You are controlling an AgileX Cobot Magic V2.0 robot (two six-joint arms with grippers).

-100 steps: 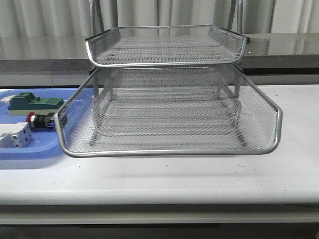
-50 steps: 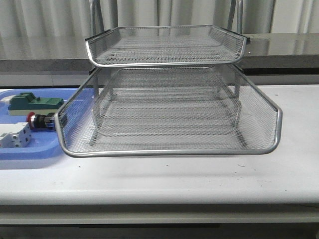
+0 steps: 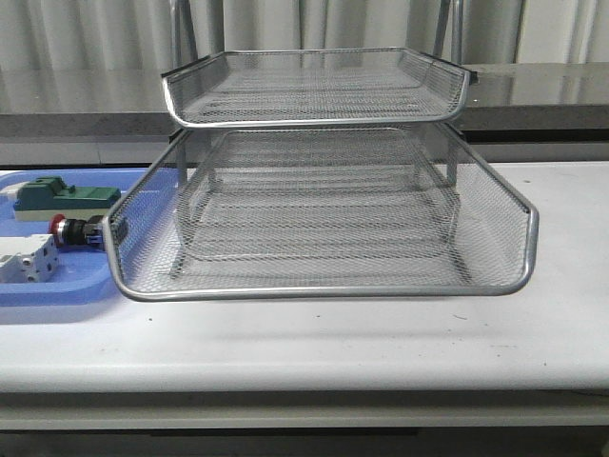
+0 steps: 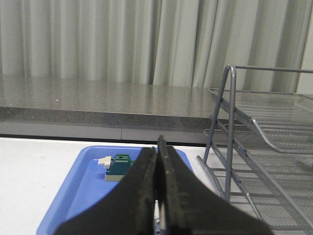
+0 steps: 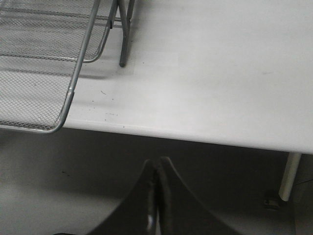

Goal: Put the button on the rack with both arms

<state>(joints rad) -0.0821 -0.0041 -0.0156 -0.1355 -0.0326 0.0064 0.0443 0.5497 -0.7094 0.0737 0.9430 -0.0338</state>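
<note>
Resting on its side in a flat blue plastic tray (image 3: 57, 286), the button (image 3: 74, 230) shows a red rounded head, a silver collar and a dark body, its rear end meeting the lower front corner of the rack (image 3: 324, 286) in the front view. The rack is a tiered stand of fine silver wire mesh bounded by smooth round metal rims, carried on slender tubular legs, and it occupies the middle of the matte white desk (image 3: 381, 343). Beside the button in the tray lie a green block (image 3: 65, 198), farther from the camera, and a white ribbed block (image 3: 24, 259), nearer. The left gripper (image 4: 157, 196) is held level, short of the tray's near end, its two dark tapered fingers (image 4: 139, 196) pressed flat together with nothing between them. The right gripper (image 5: 155, 196) sits beyond the desk's front edge, over the grey floor (image 5: 58, 176), likewise closed and empty, with the rack's mesh corner and one leg in its view. Pleated pale curtains (image 4: 98, 39) hang behind a grey stone-like ledge (image 4: 98, 100).
</note>
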